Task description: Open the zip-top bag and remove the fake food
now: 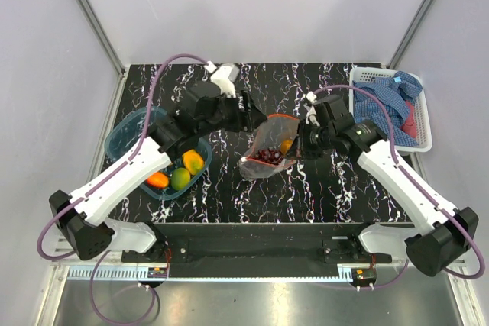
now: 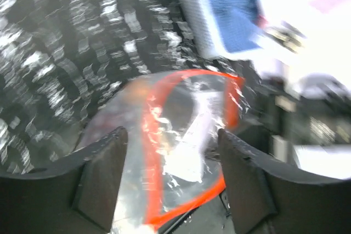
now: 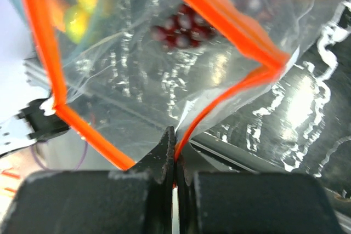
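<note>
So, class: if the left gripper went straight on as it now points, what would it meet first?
Most likely the zip-top bag: its orange-red zip strip gapes open right ahead of the open left gripper. The right gripper pinches the bag's rim. The view is blurred, so depth is unclear.

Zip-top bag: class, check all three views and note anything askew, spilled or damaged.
Nothing looks spilled or torn. The zip-top bag is held tilted with its mouth gaping, since the right fingers pinch just one side of the orange zip strip. Dark grapes sit inside; the left fingers stand open near the mouth.
</note>
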Action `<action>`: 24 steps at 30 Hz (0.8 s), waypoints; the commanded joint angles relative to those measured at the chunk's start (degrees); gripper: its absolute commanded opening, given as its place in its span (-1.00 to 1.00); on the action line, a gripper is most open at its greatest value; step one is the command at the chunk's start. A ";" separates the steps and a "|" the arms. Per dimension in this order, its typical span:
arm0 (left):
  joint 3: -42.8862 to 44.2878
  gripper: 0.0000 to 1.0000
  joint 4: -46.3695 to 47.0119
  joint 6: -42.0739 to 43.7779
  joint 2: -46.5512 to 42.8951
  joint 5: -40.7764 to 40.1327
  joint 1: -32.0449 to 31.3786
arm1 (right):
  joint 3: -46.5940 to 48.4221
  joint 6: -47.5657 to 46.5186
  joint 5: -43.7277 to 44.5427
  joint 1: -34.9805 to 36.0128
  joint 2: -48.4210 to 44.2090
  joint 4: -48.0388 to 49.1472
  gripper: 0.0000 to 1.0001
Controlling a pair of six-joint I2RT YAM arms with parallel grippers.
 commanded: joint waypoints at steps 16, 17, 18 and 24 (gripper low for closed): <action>15.34 -0.28 -11.64 16.04 17.24 -2.00 -10.54 | 3.39 0.90 -11.23 0.28 -0.96 4.57 -1.00; 15.78 -0.28 -12.42 16.04 18.04 -1.91 -10.63 | 3.29 0.90 -10.78 0.28 -1.31 3.96 -1.00; 15.96 -0.31 -12.78 15.96 19.01 -1.91 -10.63 | 3.12 0.81 -10.52 0.19 -1.57 3.78 -1.00; 16.48 -0.41 -14.28 15.78 24.45 -2.80 -10.63 | 1.28 0.20 -8.50 0.19 -3.16 1.32 -1.00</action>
